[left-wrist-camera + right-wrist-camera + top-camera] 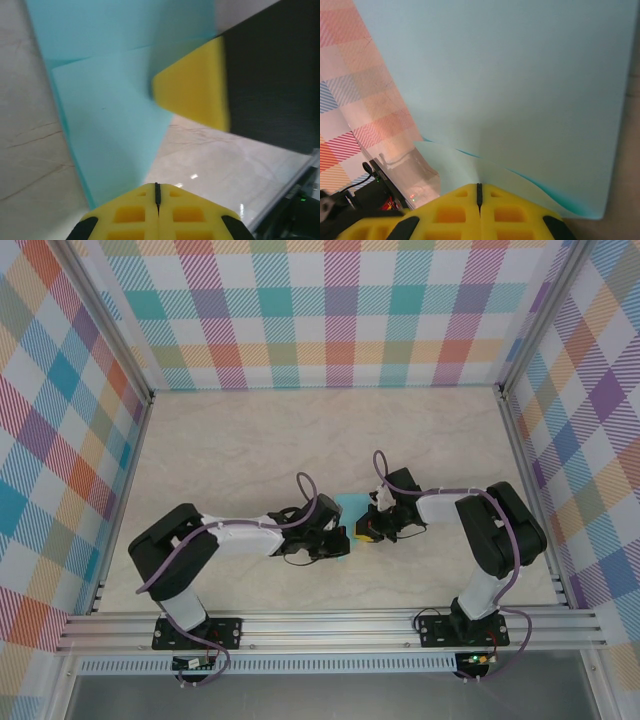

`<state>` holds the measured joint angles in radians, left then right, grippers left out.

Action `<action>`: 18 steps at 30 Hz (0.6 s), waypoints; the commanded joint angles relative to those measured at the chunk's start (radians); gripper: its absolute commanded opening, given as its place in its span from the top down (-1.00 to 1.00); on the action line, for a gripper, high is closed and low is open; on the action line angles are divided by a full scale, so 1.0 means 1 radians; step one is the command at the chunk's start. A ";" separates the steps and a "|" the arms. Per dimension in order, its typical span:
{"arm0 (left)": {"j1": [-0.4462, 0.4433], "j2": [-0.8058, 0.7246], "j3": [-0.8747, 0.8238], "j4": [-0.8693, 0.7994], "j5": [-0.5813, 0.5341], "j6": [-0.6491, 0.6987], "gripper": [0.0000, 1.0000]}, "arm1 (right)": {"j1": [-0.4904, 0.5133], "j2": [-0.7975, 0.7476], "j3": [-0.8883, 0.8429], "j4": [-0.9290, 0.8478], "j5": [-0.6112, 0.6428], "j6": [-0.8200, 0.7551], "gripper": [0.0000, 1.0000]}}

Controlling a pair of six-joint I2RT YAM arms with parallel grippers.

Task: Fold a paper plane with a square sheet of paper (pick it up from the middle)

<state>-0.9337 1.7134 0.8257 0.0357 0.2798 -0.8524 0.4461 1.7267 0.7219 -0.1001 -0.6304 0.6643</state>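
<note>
Paper (pixel 352 508) lies partly folded, one flap lifted; long axis cannot be told.

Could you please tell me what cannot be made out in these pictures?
1. Top view: paper partly covered by left gripper and right gripper; folds too small to read.
2. Left wrist view: paper cut off by top edge; right gripper blurred.
3. Right wrist view: paper cut off at top; whether it is pinched is unclear.

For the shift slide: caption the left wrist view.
Left tool shut on the creased turquoise sheet, right tool's fingertips close by.
</note>
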 commanded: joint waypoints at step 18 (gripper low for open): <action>-0.020 -0.106 -0.190 -0.038 -0.005 -0.043 1.00 | 0.003 0.066 -0.009 -0.061 0.123 -0.034 0.94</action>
<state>-0.9363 1.6272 0.6693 0.1081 0.2760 -0.8944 0.4461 1.7313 0.7269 -0.1051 -0.6338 0.6563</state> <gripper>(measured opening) 0.040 0.044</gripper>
